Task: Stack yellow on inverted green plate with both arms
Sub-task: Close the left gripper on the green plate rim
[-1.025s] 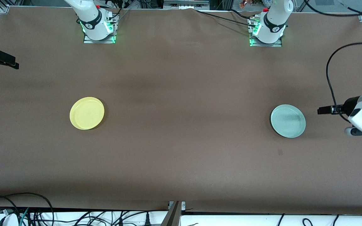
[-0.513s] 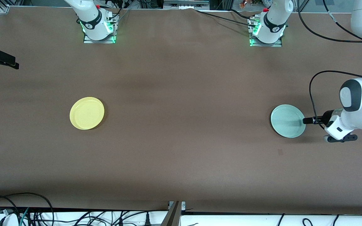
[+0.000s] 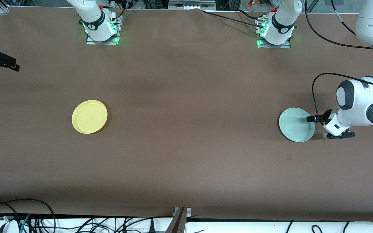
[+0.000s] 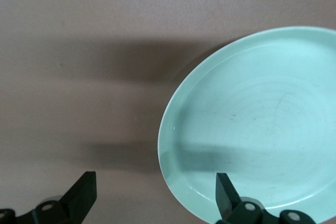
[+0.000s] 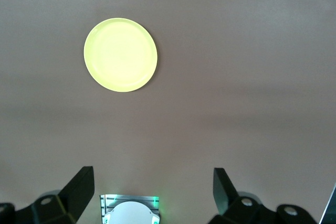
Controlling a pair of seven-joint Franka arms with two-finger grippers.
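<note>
The yellow (image 3: pixel 89 116) plate lies rim up on the brown table toward the right arm's end; it also shows in the right wrist view as the yellow (image 5: pixel 121 54) disc far below. The green plate (image 3: pixel 296 125) lies hollow side up toward the left arm's end. My left gripper (image 3: pixel 312 119) is low at that plate's edge and open. In the left wrist view the left gripper (image 4: pixel 155 195) straddles the rim of the green plate (image 4: pixel 252 124), one finger over its hollow, one over bare cloth. My right gripper (image 5: pixel 151 190) hangs open and empty, high above its own base.
Both arm bases (image 3: pixel 102 30) (image 3: pixel 274 34) stand along the edge farthest from the front camera. My right gripper (image 3: pixel 0 61) juts in at the right arm's end. Cables (image 3: pixel 28 220) lie along the table edge nearest the front camera. Brown cloth stretches between the plates.
My left arm has swung in from the table's end, and its open gripper has come from beside the green plate to over its rim. The right arm waits unmoved; both plates lie still.
</note>
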